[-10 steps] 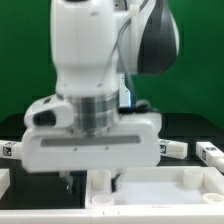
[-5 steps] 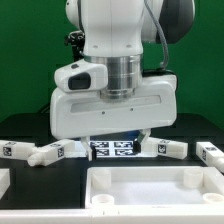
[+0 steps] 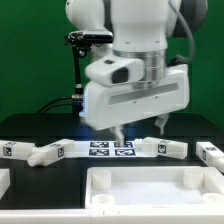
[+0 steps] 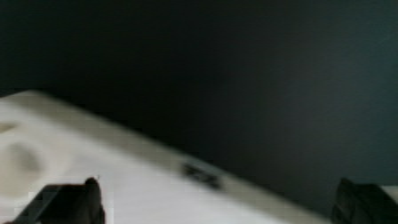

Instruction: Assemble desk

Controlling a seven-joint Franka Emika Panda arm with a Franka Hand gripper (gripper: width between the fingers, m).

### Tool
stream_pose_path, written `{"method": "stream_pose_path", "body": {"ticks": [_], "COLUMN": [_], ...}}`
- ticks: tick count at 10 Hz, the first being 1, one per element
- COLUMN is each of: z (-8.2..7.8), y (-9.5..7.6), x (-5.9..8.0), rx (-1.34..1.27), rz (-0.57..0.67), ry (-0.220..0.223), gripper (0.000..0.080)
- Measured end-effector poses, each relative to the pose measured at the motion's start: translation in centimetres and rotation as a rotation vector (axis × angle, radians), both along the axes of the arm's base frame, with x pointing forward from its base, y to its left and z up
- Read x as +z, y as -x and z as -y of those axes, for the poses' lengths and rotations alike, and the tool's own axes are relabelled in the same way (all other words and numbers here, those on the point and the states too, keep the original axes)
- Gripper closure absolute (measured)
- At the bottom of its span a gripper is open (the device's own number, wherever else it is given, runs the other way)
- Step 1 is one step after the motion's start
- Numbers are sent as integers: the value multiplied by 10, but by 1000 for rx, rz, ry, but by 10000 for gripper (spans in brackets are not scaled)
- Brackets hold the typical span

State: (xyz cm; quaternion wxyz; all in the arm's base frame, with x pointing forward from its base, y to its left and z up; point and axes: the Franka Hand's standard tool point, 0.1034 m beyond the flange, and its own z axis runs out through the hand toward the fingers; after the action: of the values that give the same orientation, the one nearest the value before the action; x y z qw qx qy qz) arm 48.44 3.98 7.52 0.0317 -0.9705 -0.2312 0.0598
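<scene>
The white rimmed desk tabletop [image 3: 150,190] lies at the front of the black table, with round sockets in its corners. Several white square legs with tags lie behind it: two at the exterior view's left [image 3: 35,152], one right of centre [image 3: 166,148] and one at the far right [image 3: 210,153]. My gripper [image 3: 140,128] hangs open and empty above the table, behind the tabletop and over the row of legs. In the wrist view the gripper [image 4: 217,208] shows two dark fingertips [image 4: 71,205] wide apart, with a blurred edge of the tabletop [image 4: 107,150] below.
The marker board [image 3: 108,149] lies flat on the table between the legs, under the gripper. A dark stand with cables [image 3: 80,60] rises at the back left. Another white part [image 3: 3,180] sits at the front left edge.
The gripper has risen from low over the tabletop and moved to the exterior view's right. It stays open and empty. The legs and tabletop have not moved.
</scene>
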Motion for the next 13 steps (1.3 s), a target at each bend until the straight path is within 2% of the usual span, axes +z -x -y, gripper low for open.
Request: {"method": "stream_pose_path", "body": {"ticks": [4, 5, 7, 8, 10, 11, 12, 13], "z": [1, -19, -74, -88, -81, -85, -96, -119], "y": [-2, 6, 34, 37, 35, 37, 42, 52], "x": [-1, -2, -14, -14, -14, -15, -17, -23], "rx": [-18, -142, -216, -218, -212, -232, -293, -350], "rz": [16, 12, 14, 26, 25, 22, 11, 26], "ry": [6, 18, 15, 17, 13, 14, 19, 16], "gripper": [150, 150, 150, 150, 150, 150, 150, 150]}}
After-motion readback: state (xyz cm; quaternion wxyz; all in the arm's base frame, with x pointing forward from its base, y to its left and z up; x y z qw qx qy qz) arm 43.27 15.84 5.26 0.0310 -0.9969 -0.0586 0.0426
